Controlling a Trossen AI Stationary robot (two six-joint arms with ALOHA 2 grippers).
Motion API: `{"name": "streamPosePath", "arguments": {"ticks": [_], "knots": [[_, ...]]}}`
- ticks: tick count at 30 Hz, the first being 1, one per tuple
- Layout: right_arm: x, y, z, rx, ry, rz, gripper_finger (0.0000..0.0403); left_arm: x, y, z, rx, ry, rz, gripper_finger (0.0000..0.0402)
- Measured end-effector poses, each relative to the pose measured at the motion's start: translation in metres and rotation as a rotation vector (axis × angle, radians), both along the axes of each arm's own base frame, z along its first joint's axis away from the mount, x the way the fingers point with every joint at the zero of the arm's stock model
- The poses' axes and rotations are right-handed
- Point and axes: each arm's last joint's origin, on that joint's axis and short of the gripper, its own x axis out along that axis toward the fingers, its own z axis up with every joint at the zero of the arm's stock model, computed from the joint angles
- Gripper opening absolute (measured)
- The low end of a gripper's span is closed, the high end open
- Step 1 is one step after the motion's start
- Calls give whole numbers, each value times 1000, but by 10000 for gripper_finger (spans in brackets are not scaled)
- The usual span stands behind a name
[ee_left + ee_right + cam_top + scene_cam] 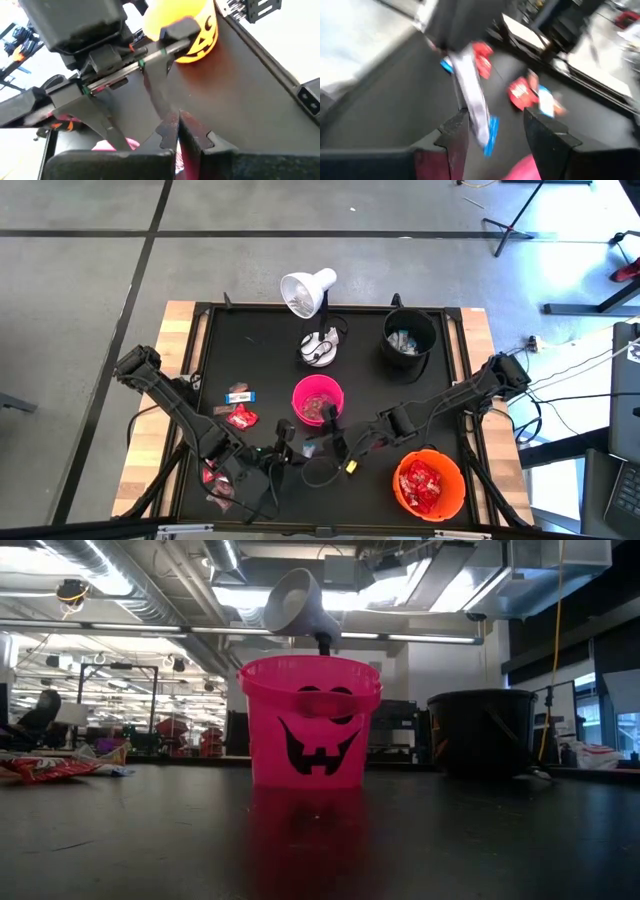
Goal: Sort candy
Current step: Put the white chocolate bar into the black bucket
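White-and-blue, the candy bar [479, 114] hangs between the right tool's [510, 131] parted fingers, not clamped. Beside it the left tool [176, 131] is pinched together. Red candy [521, 93] lies ahead on the worktop [480, 395]. Closing off-centre, the fingers could squeeze the slim bar out sideways.

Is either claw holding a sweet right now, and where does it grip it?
The left gripper is shut on one end of a white-and-blue bar. The bar's other end lies between the open fingers of the right gripper, not clamped.
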Motion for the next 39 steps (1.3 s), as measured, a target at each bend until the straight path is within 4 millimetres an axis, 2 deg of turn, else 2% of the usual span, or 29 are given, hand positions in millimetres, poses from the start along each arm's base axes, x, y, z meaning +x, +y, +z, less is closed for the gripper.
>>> {"name": "streamPosePath", "arguments": {"ticks": [4,9,12,18,26,34,39], "knots": [[-4,-5,6,-103,53,-92,182,0,0,0,1,1,3,0],[-6,-5,20,-56,101,-67,182,0,0,0,-1,3,3,0],[-7,-3,18,-17,130,-20,182,0,0,0,-1,4,2,0],[-13,-2,13,-62,188,-38,182,0,0,0,-1,5,3,0],[-7,6,16,41,128,-13,182,0,1,0,4,2,8,0],[13,17,-6,97,104,19,182,0,1,0,11,-5,19,0],[19,17,-17,55,94,-48,182,0,1,0,11,-5,19,0]]}}
